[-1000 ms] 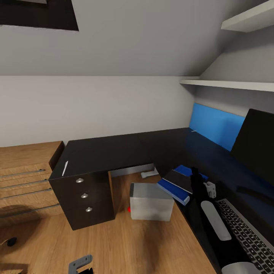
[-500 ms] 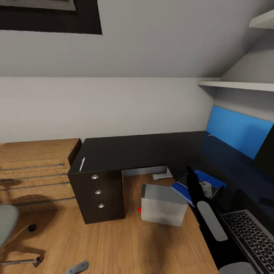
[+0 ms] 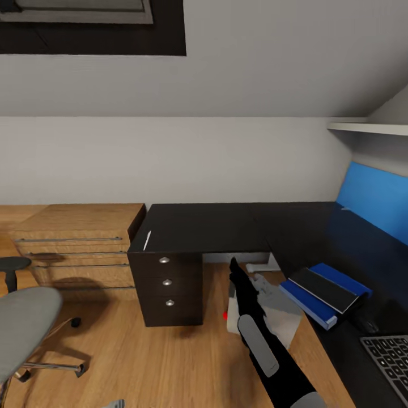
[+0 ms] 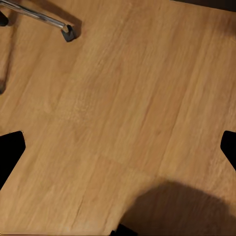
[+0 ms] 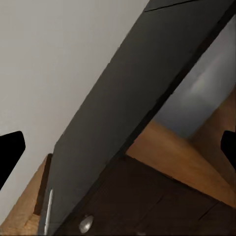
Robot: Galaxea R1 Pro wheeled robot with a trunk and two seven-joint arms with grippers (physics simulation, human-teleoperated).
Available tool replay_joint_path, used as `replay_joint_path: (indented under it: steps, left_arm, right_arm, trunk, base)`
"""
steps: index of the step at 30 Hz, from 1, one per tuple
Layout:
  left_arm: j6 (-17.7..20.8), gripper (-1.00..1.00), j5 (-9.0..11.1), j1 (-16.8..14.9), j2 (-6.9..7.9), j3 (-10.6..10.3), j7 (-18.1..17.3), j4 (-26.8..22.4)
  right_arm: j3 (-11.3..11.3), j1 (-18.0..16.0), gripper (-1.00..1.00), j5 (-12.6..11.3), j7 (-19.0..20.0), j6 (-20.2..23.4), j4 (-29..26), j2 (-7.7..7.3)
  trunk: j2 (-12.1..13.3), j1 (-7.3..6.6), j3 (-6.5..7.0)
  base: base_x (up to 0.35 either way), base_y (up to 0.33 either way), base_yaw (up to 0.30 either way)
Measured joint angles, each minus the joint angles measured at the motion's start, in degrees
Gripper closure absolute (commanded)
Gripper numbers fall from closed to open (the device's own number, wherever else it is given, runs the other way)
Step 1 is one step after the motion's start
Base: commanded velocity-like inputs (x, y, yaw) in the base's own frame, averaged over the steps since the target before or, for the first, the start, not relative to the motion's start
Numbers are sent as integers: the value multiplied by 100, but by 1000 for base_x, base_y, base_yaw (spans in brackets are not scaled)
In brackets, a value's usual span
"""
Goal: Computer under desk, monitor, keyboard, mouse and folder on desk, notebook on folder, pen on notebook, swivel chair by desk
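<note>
The black-topped desk (image 3: 226, 226) runs along the wall and turns toward the blue panel. A thin white pen (image 3: 147, 240) lies on its left end, also in the right wrist view as the pen (image 5: 48, 211). A dark notebook (image 3: 326, 288) rests on the blue folder (image 3: 303, 301), near the keyboard (image 3: 391, 357). My right arm (image 3: 255, 334) partly hides the grey computer (image 3: 286, 320) on the floor. The grey swivel chair (image 3: 22, 328) stands at left. My right gripper (image 5: 118, 147) is open and faces the desk edge. My left gripper (image 4: 118, 150) is open over bare floor. The monitor is out of view.
A dark three-drawer unit (image 3: 167, 283) sits under the desk's left end, beside a light-wood drawer chest (image 3: 79, 238). A chair castor (image 4: 68, 33) and chrome leg lie on the wood floor near my left gripper. A white shelf (image 3: 368, 128) juts from the right wall.
The whole view has swung left: the swivel chair has come into the picture and the monitor has gone out. My right arm now hangs over the floor before the computer instead of the desk.
</note>
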Motion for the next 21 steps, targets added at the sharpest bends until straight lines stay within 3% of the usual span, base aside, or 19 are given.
replay_joint_path:
  steps: [2, 4, 8, 21]
  left_arm:
    - [-15, -100, -21, 0, -12, -2, -44, 36]
    - [-19, -100, -25, 0, -25, -3, -70, 52]
    - [-23, -100, -26, 0, -44, -3, -90, 66]
    - [-25, -100, -30, -1, -123, -11, -98, 114]
  right_arm:
    - [254, -7, -100, 510, -72, -55, 461, 203]
    - [349, -13, -100, 832, -99, -186, 781, 203]
    - [428, -32, -100, 1147, -117, -614, 1308, 203]
    - [460, -96, -100, 1255, -120, -885, 1926, 203]
  trunk:
    - [0, 0, 2]
    - [0, 0, 4]
    - [0, 0, 5]
    - [0, 0, 5]
  base:
    - [0, 0, 274]
    - [0, 0, 277]
    - [0, 0, 279]
    - [0, 0, 281]
